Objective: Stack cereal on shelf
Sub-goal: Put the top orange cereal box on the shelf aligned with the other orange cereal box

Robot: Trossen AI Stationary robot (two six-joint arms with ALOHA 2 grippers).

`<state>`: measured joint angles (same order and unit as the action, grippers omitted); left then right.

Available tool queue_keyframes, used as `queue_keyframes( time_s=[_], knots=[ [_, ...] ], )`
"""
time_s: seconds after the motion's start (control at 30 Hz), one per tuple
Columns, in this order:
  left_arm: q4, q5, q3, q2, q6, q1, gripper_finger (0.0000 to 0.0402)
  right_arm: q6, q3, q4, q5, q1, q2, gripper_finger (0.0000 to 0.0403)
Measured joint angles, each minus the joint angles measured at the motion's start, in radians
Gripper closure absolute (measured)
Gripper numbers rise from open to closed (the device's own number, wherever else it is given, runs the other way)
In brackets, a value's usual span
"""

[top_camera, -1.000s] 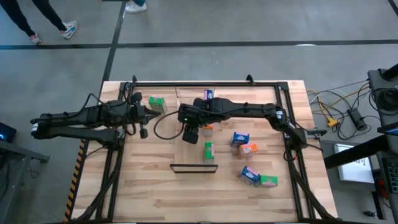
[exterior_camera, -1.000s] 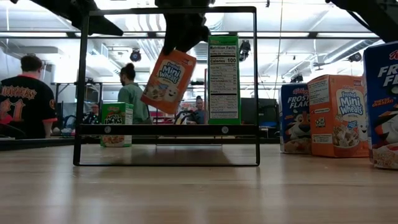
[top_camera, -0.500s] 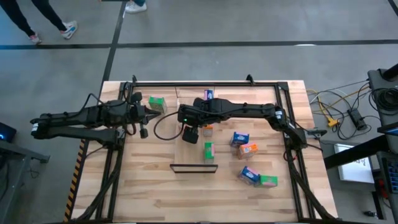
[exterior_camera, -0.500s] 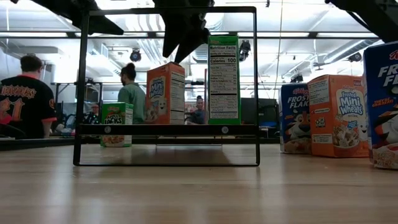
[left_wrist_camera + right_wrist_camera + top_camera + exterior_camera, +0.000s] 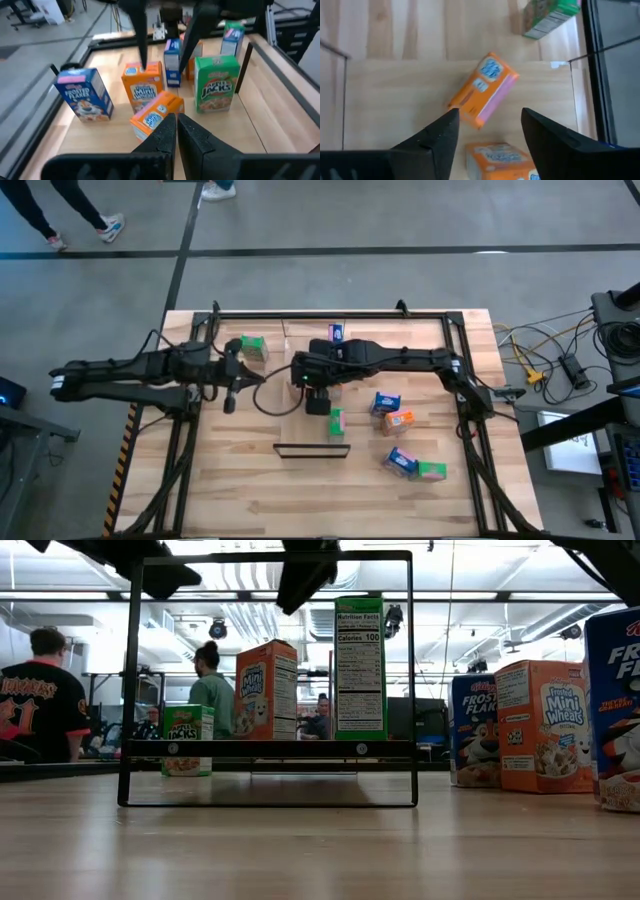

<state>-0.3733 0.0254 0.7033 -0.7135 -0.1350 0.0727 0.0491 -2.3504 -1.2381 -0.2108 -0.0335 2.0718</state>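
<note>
An orange cereal box (image 5: 265,690) stands upright on the light wooden shelf (image 5: 395,100), directly below my open right gripper (image 5: 490,114), whose fingers hang above it without touching; its top (image 5: 502,160) shows between them. A second orange box (image 5: 482,90) stands upright on the shelf. A green box (image 5: 360,668) stands upright beside them. My left gripper (image 5: 176,120) is shut and empty, held above the table's left part (image 5: 230,395), pointing at the boxes.
A blue box (image 5: 335,332) stands at the far edge and a green one (image 5: 252,345) at the far left. Several more boxes (image 5: 398,421) stand or lie on the table's right half. A black wire frame (image 5: 270,680) rises at the shelf's near end. People move in the room behind.
My right gripper held the orange box tilted in the air, set it upright on the shelf and let go, its fingers opening. It has since risen clear of the box and shifted slightly toward the table's right.
</note>
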Motion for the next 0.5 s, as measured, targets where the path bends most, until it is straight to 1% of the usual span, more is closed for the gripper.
queue_keyframes(
  time_s=[0.17, 0.3, 0.4, 0.5],
  knots=[
    [-0.001, 0.003, -0.005, -0.072, 0.004, -0.001, 0.0401, 0.051, 0.004, -0.033, 0.002, -0.022, -0.009, 0.0232],
    [-0.001, 0.028, -0.005, -0.13, 0.006, -0.003, 0.0401, 0.074, 0.034, -0.049, 0.008, -0.025, -0.029, 0.025],
    [-0.002, 0.031, -0.005, -0.165, 0.006, -0.006, 0.0401, 0.073, 0.1, -0.04, 0.008, -0.025, -0.076, 0.0261],
    [-0.002, 0.031, -0.005, -0.196, 0.0, -0.006, 0.0401, 0.064, 0.22, 0.026, 0.008, -0.025, -0.15, 0.027]
  ],
)
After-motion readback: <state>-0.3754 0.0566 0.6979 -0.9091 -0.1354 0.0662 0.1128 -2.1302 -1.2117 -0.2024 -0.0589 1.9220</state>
